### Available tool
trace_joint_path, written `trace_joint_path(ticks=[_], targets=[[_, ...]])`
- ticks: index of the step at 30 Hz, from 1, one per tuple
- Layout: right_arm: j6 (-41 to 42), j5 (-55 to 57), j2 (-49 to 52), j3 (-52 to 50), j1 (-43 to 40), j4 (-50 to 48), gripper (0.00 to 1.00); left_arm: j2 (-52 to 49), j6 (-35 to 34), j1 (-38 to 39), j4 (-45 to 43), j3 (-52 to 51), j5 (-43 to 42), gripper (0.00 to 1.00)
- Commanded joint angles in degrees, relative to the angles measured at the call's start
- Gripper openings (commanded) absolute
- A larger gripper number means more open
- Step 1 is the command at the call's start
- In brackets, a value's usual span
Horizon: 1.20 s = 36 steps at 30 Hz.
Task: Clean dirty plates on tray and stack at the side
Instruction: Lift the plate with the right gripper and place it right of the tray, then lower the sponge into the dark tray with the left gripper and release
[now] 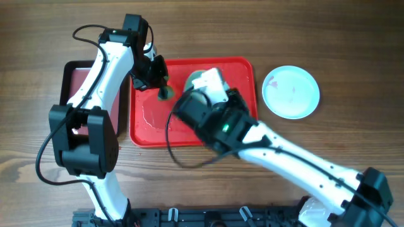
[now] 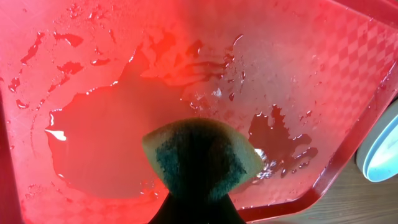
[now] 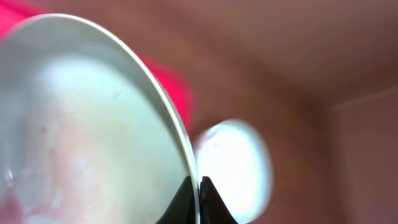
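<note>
The wooden table (image 1: pixel 328 38), with long brown grain, lies under both arms. The red tray (image 1: pixel 243 69) sits below the two pincers. It is a glossy plastic rectangle with rounded corners and a raised rim. The left wrist view shows its floor wet with irregular pools and beads of water (image 2: pixel 93 155), and a fine checkered relief on the side toward the rim.

A smaller maroon tray (image 1: pixel 79 85) with a dark rim lies under the left arm, beside the red tray.

The right pincer (image 3: pixel 199 194) is clenched on the rim of a pale plate (image 3: pixel 81 124). The plate is round, shallow and smooth with a thin edge, and it is held tilted up over the red tray with its face to one side of the fingers. Beyond that pincer, well apart on the bare wood, a pale blue plate (image 1: pixel 291 92) lies flat. It is round, with faint marks near its middle.

The left pincer (image 1: pixel 161 87) is closed on a sponge (image 2: pixel 202 158), which juts out ahead of the fingers as a rounded wedge. The sponge has a yellowish foam edge and a coarse dark green scouring face. It hangs just above the wet tray floor, but I cannot tell whether it touches.
</note>
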<state>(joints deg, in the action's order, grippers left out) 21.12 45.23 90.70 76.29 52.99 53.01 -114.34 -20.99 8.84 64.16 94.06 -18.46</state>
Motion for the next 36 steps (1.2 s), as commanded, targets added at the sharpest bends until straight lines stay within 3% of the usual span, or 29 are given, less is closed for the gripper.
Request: trace_joint_path(ticks=[1,5,8,11,19,20,21,22,26,28,32,36], targets=[[6.49,-23.47,-0.98,0.31,-12.33,-0.42,0.04,0.09,1.07,0.07,-0.57,-0.22,0.09,0.04],[5.97,-45.57,-0.9,0.02,-42.84,-2.62,0.04,0.09,1.05,0.07,-0.81,-0.22,0.11,0.04],[5.81,-48.74,0.15,-0.96,-57.86,-2.64,0.04,0.09,1.07,0.07,-0.79,-0.22,0.11,0.04],[3.96,-48.94,2.69,-3.65,-66.2,-4.04,0.04,0.09,1.05,0.07,-0.81,-0.22,0.09,0.04],[4.46,-47.65,10.75,-10.43,-67.65,-10.1,0.06,0.09,1.09,0.07,-1.01,-0.22,0.11,0.04],[4.37,-47.67,11.1,-10.43,-67.65,-9.92,0.17,0.09,1.09,0.02,-1.01,-0.22,0.09,0.04],[4.33,-47.71,11.1,-10.43,-67.63,-9.68,0.42,0.24,1.11,-0.24,-0.98,-0.2,0.09,0.04],[4.35,-47.91,10.86,-10.29,-67.63,-9.27,0.5,0.52,1.09,-0.61,-0.94,-0.2,0.07,0.04],[2.54,-53.09,7.48,-5.29,-67.63,-5.16,0.51,5.7,1.33,-4.94,2.14,1.18,0.87,0.04],[0.37,-59.14,3.28,-1.51,-67.12,-4.17,0.51,9.16,1.33,-7.72,4.66,1.2,6.62,0.04],[-2.03,-61.35,-2.19,0.17,-63.1,-5.42,0.65,10.08,1.29,-11.78,7.45,-1.05,24.92,0.04],[-3.63,-61.13,-1.99,0.15,-56.74,-5.44,0.67,10.08,1.07,-16.13,-6.62,-14.36,30.29,0.04]])
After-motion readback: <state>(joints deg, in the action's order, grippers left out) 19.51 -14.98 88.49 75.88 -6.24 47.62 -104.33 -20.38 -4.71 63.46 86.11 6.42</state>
